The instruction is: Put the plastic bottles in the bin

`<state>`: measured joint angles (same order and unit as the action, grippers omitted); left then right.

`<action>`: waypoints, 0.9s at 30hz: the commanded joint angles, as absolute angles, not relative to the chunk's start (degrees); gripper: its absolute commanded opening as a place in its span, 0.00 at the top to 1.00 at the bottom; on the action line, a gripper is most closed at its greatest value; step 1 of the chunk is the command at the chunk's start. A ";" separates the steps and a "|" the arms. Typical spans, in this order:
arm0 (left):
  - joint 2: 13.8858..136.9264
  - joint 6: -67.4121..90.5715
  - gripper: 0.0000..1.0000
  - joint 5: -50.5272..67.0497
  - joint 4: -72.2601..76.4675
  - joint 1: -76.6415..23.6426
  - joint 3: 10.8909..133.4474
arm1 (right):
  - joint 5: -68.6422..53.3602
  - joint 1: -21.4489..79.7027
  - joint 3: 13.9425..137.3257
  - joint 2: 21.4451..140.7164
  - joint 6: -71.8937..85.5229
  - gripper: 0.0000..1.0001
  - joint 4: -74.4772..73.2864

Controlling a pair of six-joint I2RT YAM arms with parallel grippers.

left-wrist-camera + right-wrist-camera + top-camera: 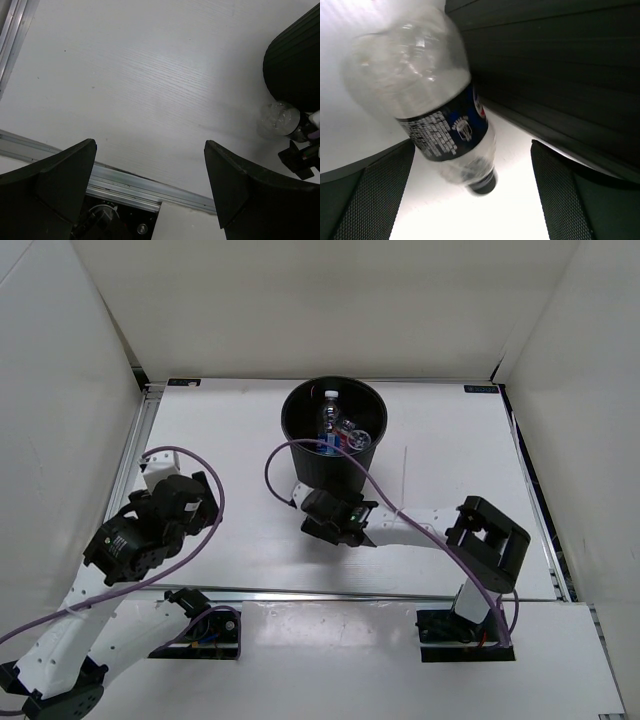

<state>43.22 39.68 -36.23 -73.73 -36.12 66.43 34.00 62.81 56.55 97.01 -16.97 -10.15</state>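
Note:
The black bin stands at the back middle of the table, with clear blue-labelled bottles inside it. A clear bottle with a dark label and black cap lies on the table against the bin's ribbed wall. My right gripper is open, with its fingers on either side of the bottle's cap end and not touching it. From above, the right gripper sits at the bin's base and covers that bottle. My left gripper is open and empty over the table's front left. The orange and red-labelled bottles are out of view.
White walls enclose the table on three sides. An aluminium rail runs along the table's front edge. In the left wrist view the bin, the bottle's base and the right gripper show at the right.

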 commanded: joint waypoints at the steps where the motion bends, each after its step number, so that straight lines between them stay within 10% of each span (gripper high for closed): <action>1: 42.90 41.92 0.00 -35.68 -75.32 -36.21 67.85 | 31.65 61.17 58.62 97.21 -14.24 0.00 -10.28; 9: 40.61 44.74 0.00 -35.68 -76.46 -36.21 67.24 | 19.34 56.26 62.31 98.61 -8.54 0.15 -16.69; 23: 40.61 45.79 0.00 -36.83 -76.47 -36.21 66.71 | 18.36 56.25 66.95 97.47 0.86 0.87 -28.90; 27: 40.61 45.79 0.00 -37.44 -75.94 -36.21 66.18 | 18.19 58.26 68.55 96.25 2.10 0.91 -32.43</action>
<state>40.34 45.39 -36.03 -76.44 -36.12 66.37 18.96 56.90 66.70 98.19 -1.89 -26.87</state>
